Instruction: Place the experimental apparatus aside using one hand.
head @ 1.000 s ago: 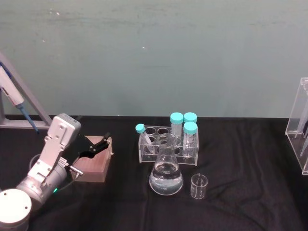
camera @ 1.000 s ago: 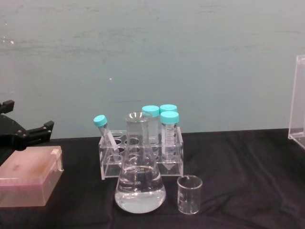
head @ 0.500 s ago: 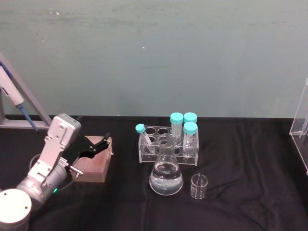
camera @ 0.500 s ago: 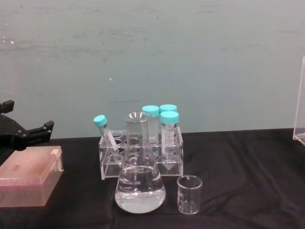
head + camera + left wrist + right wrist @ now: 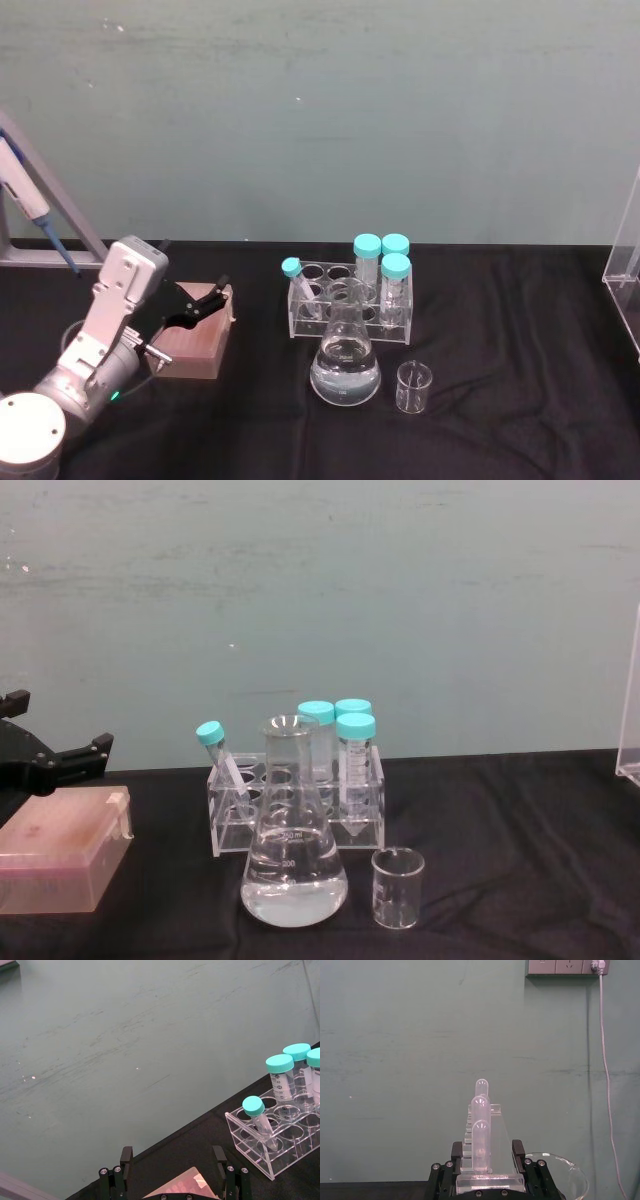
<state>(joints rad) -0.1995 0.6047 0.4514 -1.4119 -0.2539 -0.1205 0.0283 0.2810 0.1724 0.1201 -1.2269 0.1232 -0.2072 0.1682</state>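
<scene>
A graduated conical flask with clear liquid stands mid-table, a small glass beaker just right of it. The tall acrylic stand of long tubes sits between the fingers of my right gripper, which is shut on it. That stand also shows at the far right edge of the head and chest views. My left gripper hangs open over a pink box at the left, apart from the glassware.
A clear rack of teal-capped tubes stands behind the flask. A pipette holder is at the far left. A clear glass rim lies beside the right gripper. Black cloth covers the table, a green wall behind.
The acrylic stand has slid further right, towards the edge of the head and chest views. The left arm, flask, beaker and rack have not moved.
</scene>
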